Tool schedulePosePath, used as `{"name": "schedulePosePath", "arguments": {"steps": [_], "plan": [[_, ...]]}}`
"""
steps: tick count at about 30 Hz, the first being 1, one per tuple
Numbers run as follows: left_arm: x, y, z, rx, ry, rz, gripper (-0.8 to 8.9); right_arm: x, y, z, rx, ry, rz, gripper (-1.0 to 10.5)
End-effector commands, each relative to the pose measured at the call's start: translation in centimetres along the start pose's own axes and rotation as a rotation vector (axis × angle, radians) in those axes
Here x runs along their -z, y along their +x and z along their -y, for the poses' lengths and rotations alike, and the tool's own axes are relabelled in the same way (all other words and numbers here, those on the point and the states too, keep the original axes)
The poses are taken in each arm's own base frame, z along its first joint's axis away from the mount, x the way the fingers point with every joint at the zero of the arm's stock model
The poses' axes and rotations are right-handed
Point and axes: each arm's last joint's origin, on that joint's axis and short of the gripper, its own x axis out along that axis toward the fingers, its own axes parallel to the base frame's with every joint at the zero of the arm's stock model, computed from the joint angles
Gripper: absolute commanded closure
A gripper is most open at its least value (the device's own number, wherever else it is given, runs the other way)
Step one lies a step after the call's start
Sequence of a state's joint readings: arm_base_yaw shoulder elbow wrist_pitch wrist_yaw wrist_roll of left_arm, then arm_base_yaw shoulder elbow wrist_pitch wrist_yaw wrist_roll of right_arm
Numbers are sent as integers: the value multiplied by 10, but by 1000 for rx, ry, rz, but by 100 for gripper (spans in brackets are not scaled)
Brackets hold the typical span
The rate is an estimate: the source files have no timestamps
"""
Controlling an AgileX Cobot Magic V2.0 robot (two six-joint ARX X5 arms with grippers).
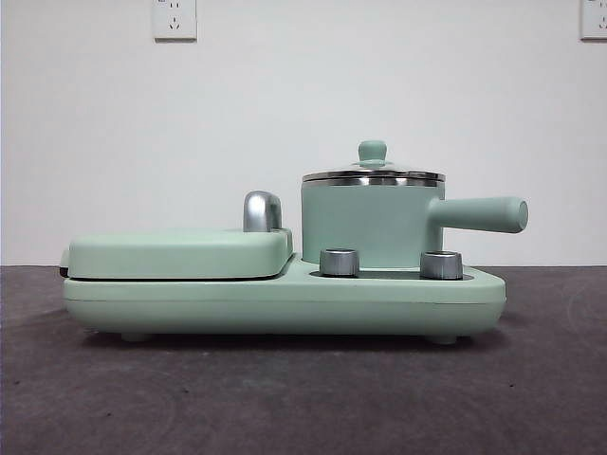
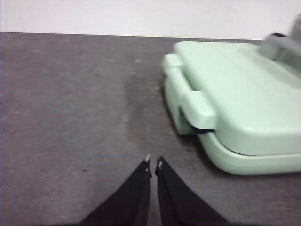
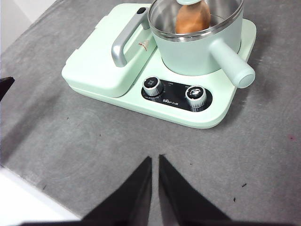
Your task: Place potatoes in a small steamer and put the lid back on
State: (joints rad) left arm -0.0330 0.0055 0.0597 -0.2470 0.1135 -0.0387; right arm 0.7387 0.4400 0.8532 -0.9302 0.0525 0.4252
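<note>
Potato, orange-brown, lumpy point(image 3: 192, 19): inside mint-green cylindrical steamer pot point(image 3: 188, 52), under round steel-rimmed lid point(image 1: 373, 175). Right gripper point(image 3: 155, 160) nearer, facing pot, well apart, jaws pressed together, empty. Left gripper point(image 2: 153, 162) likewise, off flat mint-green griddle cover point(image 2: 244, 94), farther. Seemingly done.

Two black jaws are seen on the left gripper point(image 2: 153, 163). They are long, flat and pointed, with small pale tips. Two more black jaws like them, smooth and plain, are seen on the right gripper point(image 3: 154, 158).
</note>
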Motion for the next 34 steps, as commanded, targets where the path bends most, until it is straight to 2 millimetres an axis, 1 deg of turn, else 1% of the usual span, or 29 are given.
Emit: {"name": "schedulePosePath", "arguments": {"steps": [1,5,12,34], "plan": [[3,1,-2,-44,-5,-1,789,-1,0,-1,-11,5,9,925],[5,2,-3,-98,-4,-4,789,-1,0,-1,-11,5,9,925],[8,3,-4,-113,-4,-11,789,-1,0,-1,-11,5,9,925],[8,3,-2,-102,-1,-12,789,-1,0,-1,-11,5,9,925]]}}
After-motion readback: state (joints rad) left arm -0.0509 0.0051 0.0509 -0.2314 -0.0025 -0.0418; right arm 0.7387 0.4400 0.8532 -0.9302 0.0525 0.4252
